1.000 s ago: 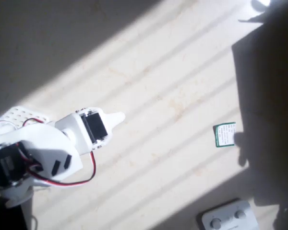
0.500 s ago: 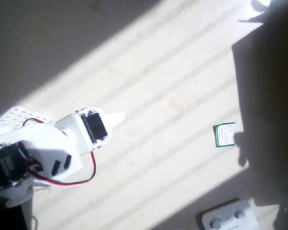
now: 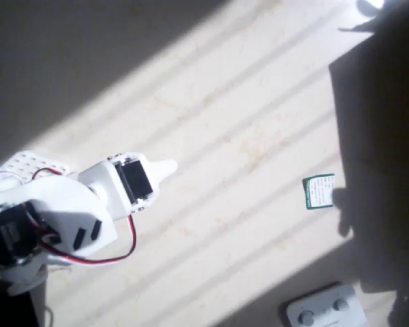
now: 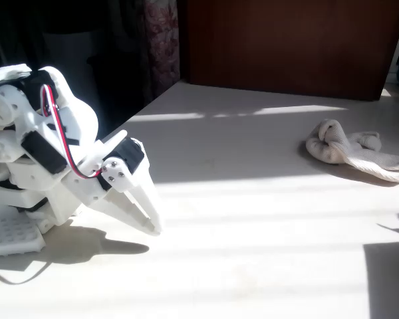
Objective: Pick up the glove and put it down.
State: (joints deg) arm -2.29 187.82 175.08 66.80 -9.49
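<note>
- Nothing has moved since the earlier overhead frames — arm, card and device sit where they were.
- Arm [image 4: 46,146] is folded low at the left of the fixed view, white, with a red wire looping at its side.
- Hand [image 4: 149,216] points down, tips at or just above the surface [image 4: 253,266]; fingers look pressed together, holding nothing. In the overhead view its tip [image 3: 165,169] pokes out to the right of the arm.
- Green-and-white card [image 3: 319,191] lies flat, well apart from the hand, at the edge of a dark shadow.
- White device with round buttons [image 3: 325,308] sits at the bottom edge of the overhead view.
- Glove [image 4: 352,148] — cream, crumpled, lying on the surface far right in the fixed view, well apart from the hand, partly in sun.
</note>
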